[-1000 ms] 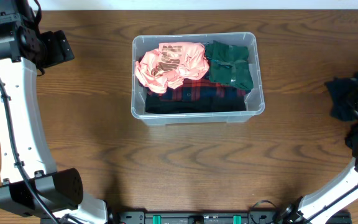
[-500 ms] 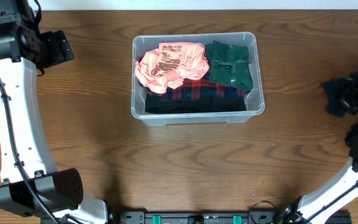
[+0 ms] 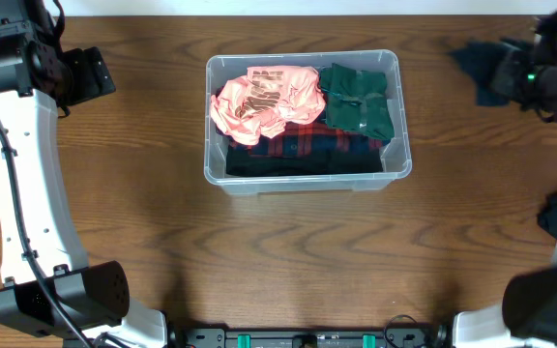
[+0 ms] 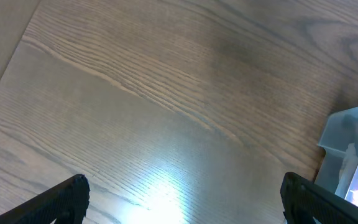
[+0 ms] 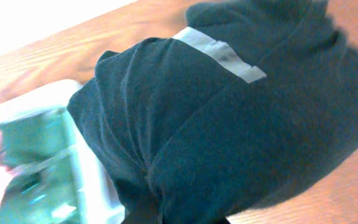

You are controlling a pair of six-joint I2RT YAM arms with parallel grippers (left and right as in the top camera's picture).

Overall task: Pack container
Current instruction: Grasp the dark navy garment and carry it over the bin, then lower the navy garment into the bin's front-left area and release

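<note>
The clear container point(image 3: 307, 181) stands mid-table, holding a pink garment point(image 3: 264, 101), a green garment point(image 3: 358, 100) and dark plaid cloth point(image 3: 303, 145). My right gripper point(image 3: 522, 79) is at the far right, shut on a dark teal garment point(image 3: 483, 66) that hangs to the right of the container. In the right wrist view the garment point(image 5: 229, 112) fills the frame and hides the fingers; the container's rim point(image 5: 86, 180) shows at lower left. My left gripper point(image 3: 90, 77) is open and empty at the far left, over bare wood point(image 4: 182, 211), with the container's corner point(image 4: 353, 155) at right.
A dark shape point(image 3: 549, 215) lies at the table's right edge; I cannot tell whether it is cloth. The arm bases stand at the front corners. The table's far edge runs close behind the container.
My right gripper has carried the dark teal garment from the right-middle of the table towards the far edge and leftward, nearer the container. The left arm has not moved.
</note>
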